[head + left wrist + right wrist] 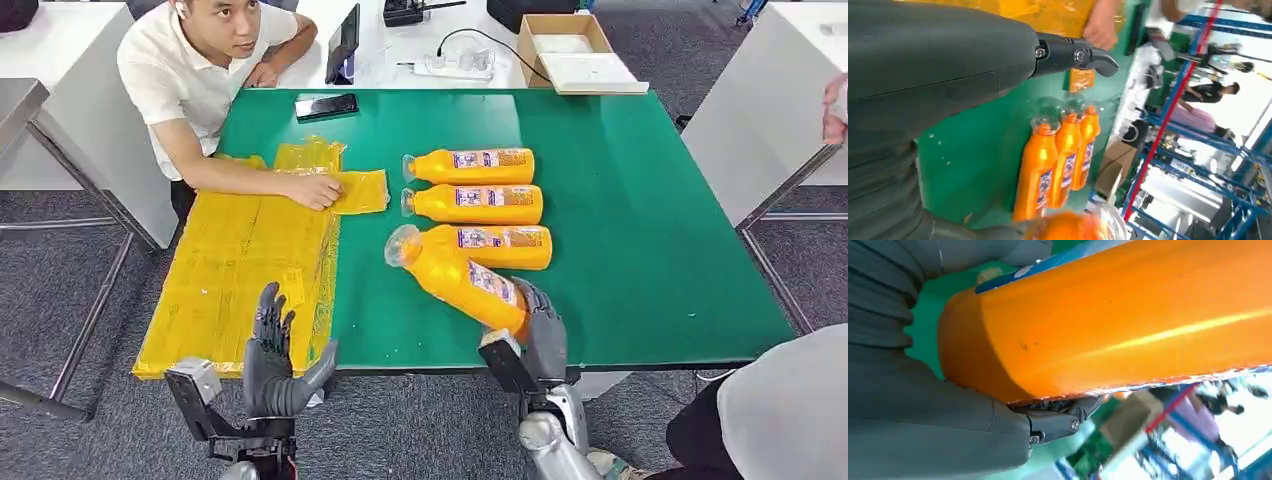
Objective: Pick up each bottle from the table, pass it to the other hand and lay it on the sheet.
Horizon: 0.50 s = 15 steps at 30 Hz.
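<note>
Right hand [532, 335] gripped fourth bottle [458, 278] by base, tilted above counter [640, 250] near edge. Left hand [272, 360] spread, empty, waiting near yellow sheet [240, 280]. I judged handover pending; three bottles [478, 205] untouched mid-counter, none on sheet.

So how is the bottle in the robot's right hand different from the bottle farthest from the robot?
The held bottle is gripped at its base by the right hand and angled; the far bottle lies untouched, square in the row. The held bottle overlaps its neighbour; the far bottle does not. Both are orange, labelled, caps pointing toward the sheet.
</note>
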Motion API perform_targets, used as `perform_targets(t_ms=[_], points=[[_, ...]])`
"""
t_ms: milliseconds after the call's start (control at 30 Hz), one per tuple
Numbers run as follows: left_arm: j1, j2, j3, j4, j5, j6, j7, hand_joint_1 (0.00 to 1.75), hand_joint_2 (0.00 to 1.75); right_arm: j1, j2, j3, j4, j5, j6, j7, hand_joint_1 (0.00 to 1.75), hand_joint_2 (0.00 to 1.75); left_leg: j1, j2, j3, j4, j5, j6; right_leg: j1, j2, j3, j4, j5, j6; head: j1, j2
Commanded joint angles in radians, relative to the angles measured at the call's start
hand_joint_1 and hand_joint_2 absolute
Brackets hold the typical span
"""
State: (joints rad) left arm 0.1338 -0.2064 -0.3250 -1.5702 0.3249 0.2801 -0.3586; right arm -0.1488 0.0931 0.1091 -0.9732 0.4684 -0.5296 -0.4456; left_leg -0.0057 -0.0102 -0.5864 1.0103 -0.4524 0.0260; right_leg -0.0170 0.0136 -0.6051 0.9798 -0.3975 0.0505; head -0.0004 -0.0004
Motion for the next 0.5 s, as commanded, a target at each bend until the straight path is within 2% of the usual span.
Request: perform_targets(t_ms=[33,133,267,333,500], points=[[-0.025,0.063,-0.074,0.034,0.044,-0.132,0.021,0.00,1.75,0.004,0.037,0.002,-0.052,-0.039,-0.014,-0.024,1.75,1.75,0.002,0.001,0.005,0.000,-0.002,-0.004,0.003,-0.002,0.005,0.000,-0.003,-0.004,0.000,0.000],[-0.034,0.088,-0.119,0.080,0.021,-0.189,0.028,0.00,1.75,0.012,0.053,0.058,-0.047,-0.051,0.035,-0.063,1.75,1.75,0.001,0.002,0.003,-0.001,-0.001,-0.002,0.001,0.000,0.002,-0.001,-0.001,-0.002,0.000,0.000],[-0.035,0.087,-0.120,0.085,0.020,-0.189,0.028,0.00,1.75,0.015,0.058,0.061,-0.049,-0.051,0.032,-0.064,1.75,1.75,0.001,0.001,0.003,-0.002,-0.001,-0.002,0.001,0.000,0.003,-0.001,-0.001,-0.002,0.000,0.000],[-0.045,0.082,-0.099,0.131,0.122,-0.222,0.130,0.00,1.75,0.015,0.055,0.127,-0.050,-0.046,0.086,-0.056,1.75,1.75,0.001,0.002,0.003,-0.002,-0.001,-0.002,0.001,0.000,0.002,-0.001,-0.001,-0.002,0.000,0.000],[-0.091,0.055,-0.061,0.210,0.104,-0.217,0.071,0.00,1.75,-0.010,0.107,0.271,0.043,-0.030,0.123,-0.052,1.75,1.75,0.001,0.004,0.004,-0.002,-0.001,-0.002,0.001,0.002,0.002,-0.001,0.000,-0.002,0.000,0.000]])
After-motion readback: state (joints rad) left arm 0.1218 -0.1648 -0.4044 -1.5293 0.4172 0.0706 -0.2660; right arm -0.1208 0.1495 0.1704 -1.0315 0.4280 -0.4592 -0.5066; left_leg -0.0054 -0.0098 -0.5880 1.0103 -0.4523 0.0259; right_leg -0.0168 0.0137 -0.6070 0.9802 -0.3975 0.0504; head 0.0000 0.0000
